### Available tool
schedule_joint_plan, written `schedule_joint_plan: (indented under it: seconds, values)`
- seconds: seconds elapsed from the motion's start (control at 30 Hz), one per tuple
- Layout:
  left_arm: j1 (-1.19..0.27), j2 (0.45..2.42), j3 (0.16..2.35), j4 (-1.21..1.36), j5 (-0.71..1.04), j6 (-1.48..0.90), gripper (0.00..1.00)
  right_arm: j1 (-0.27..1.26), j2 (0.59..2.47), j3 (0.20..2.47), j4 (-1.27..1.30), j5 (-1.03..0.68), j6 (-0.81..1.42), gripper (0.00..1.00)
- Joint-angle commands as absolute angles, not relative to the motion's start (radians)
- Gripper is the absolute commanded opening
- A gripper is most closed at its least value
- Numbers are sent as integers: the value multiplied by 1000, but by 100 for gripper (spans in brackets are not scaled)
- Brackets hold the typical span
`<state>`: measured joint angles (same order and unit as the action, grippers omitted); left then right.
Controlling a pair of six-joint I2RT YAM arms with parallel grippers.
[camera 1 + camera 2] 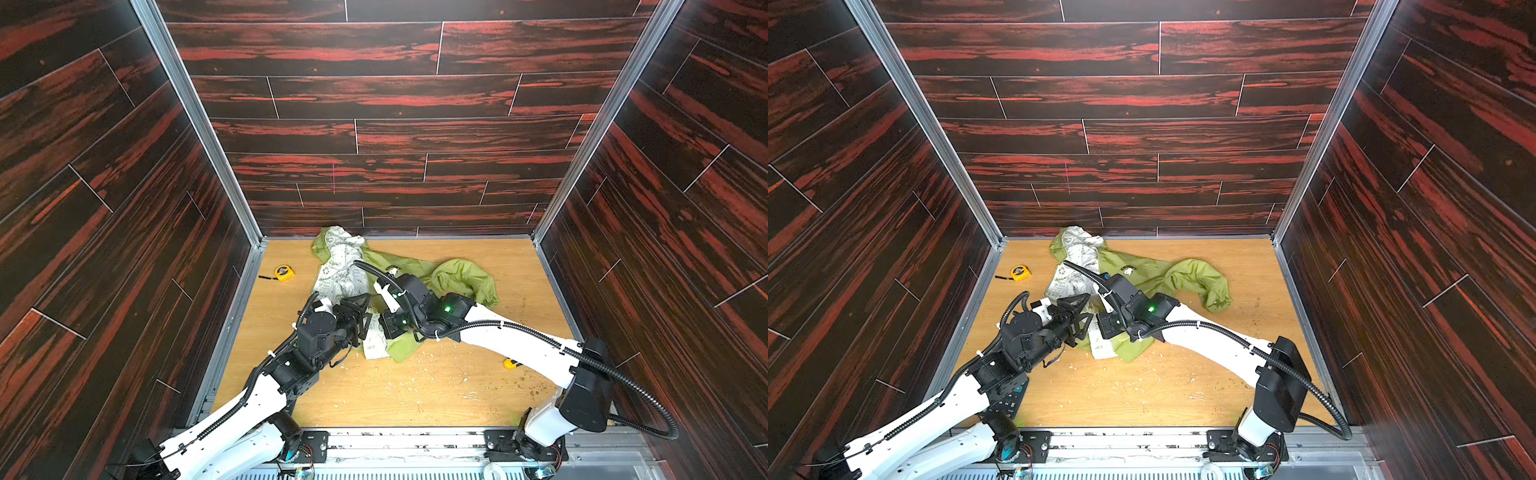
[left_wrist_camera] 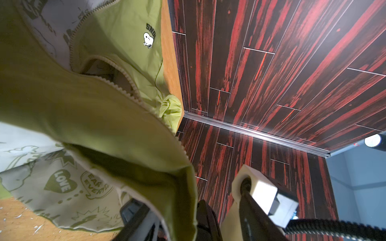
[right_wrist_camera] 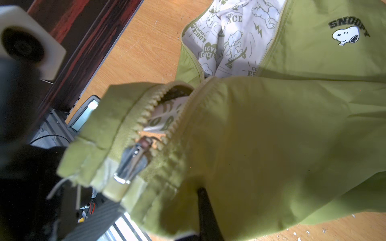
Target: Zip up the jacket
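Note:
The lime-green jacket (image 1: 457,276) (image 1: 1196,278) lies crumpled mid-table in both top views, with its hood at the back wall and its printed white lining showing. My right gripper (image 3: 188,208) is shut on the jacket's hem (image 3: 271,125), beside the metal zipper slider (image 3: 133,160). Above the slider the zipper teeth (image 3: 146,112) gape apart. My left gripper (image 2: 171,208) stands open with the jacket's other front edge (image 2: 94,116) hanging between its fingers (image 2: 206,221). Both grippers meet at the near hem, the left gripper (image 1: 360,318) close to the right gripper (image 1: 384,328).
A yellow tape measure (image 1: 284,272) lies on the table at the left. A small yellow tool (image 1: 512,364) sits beside the right arm. A black calculator (image 1: 1011,401) lies under the left arm. Pale crumbs are scattered on the wooden table (image 1: 415,395). Dark red walls enclose three sides.

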<state>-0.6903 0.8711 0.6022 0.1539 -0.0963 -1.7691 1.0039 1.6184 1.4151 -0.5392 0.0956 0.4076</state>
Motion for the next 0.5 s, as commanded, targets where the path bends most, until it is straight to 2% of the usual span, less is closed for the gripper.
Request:
schedule_joint_plan:
  seconds: [0.0, 0.47]
  values:
    - [-695, 869, 584, 182, -129, -1781, 61, 1012, 1634, 1445, -556, 97, 406, 0]
    - [-694, 877, 573, 226, -155, -1773, 47, 1025, 1631, 1448, -558, 98, 403, 0]
